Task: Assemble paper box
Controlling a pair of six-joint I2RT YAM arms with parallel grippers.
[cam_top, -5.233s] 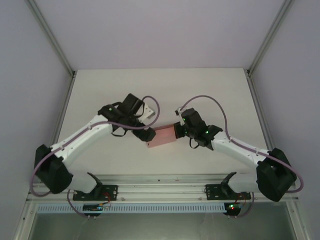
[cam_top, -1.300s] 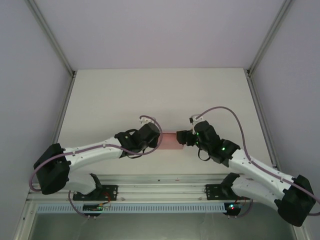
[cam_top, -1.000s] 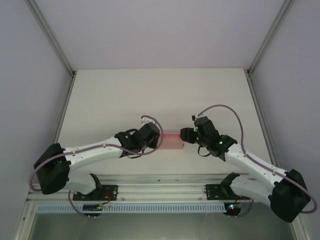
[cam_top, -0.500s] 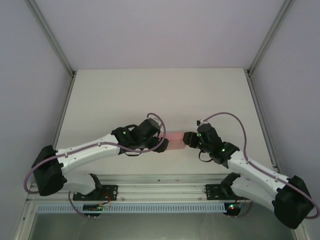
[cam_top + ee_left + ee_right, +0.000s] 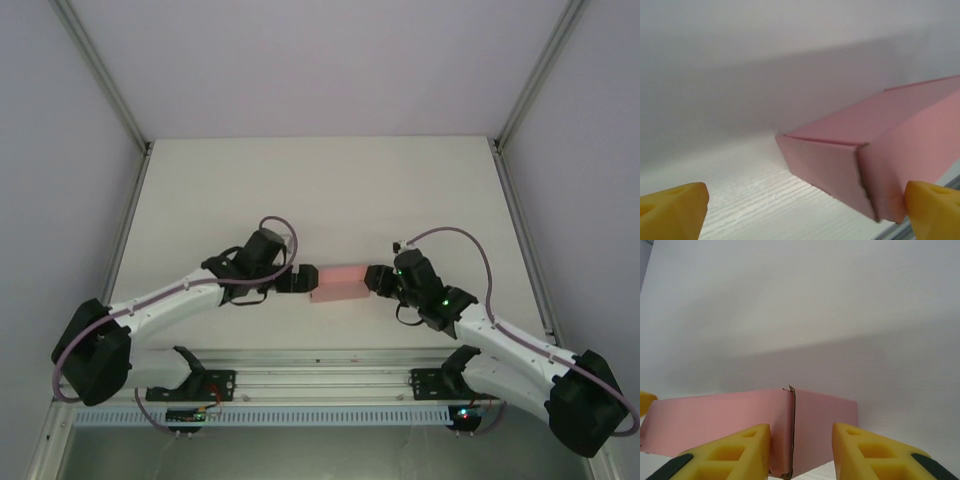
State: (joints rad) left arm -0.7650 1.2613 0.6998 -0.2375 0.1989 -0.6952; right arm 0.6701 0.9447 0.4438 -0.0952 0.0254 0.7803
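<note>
The paper box (image 5: 338,283) is a small closed pink rectangular box lying on the white table (image 5: 300,190) between both arms. My left gripper (image 5: 302,281) sits just off its left end, open, with the box's end corner (image 5: 860,175) ahead and close to the right fingertip (image 5: 935,205); nothing is between the fingertips (image 5: 802,212). My right gripper (image 5: 376,279) is at the box's right end. In the right wrist view its yellow fingers (image 5: 725,455) stand apart with the box's corner seam (image 5: 791,430) just beyond the gap (image 5: 801,452).
White enclosure walls and metal frame posts (image 5: 105,90) border the table. The aluminium rail (image 5: 320,365) with the arm bases runs along the near edge, close in front of the box.
My left gripper has pulled back to the left off the box, and its arm swung left. The box now shows at fuller length. The right gripper stayed at the right end.
</note>
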